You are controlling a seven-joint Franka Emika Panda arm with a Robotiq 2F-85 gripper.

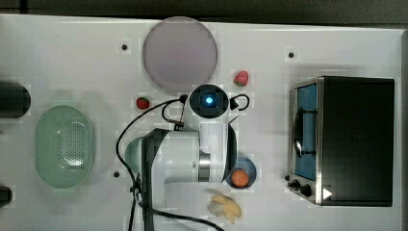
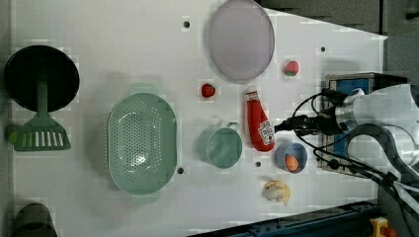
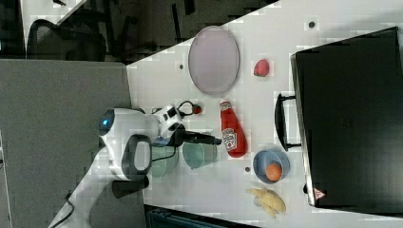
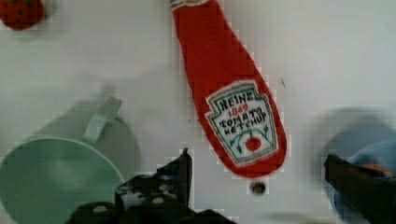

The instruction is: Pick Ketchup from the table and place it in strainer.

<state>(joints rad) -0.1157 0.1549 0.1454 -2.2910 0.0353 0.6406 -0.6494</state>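
Note:
The Ketchup [image 2: 258, 121] is a red bottle with a white cap and a whitish label, lying flat on the white table between the green mug [image 2: 225, 146] and the blue bowl [image 2: 282, 154]. In the wrist view the Ketchup [image 4: 229, 93] stretches away from my gripper [image 4: 261, 186], its base end between the two spread fingers [image 4: 180, 172]. The gripper [image 2: 277, 127] hovers over that base end, open and holding nothing. The mint-green strainer [image 2: 142, 143] sits further toward the left view's left, beyond the mug, with nothing in it. In the top view my arm covers the bottle.
A grey plate [image 2: 240, 39] and two strawberries [image 2: 208, 90] [image 2: 291, 68] lie beyond the cap end. The bowl holds an orange [image 2: 292, 163]; a banana [image 2: 276, 191] lies near it. A toaster oven [image 1: 351, 139], black pan [image 2: 42, 74] and green spatula [image 2: 39, 133] stand at the table's sides.

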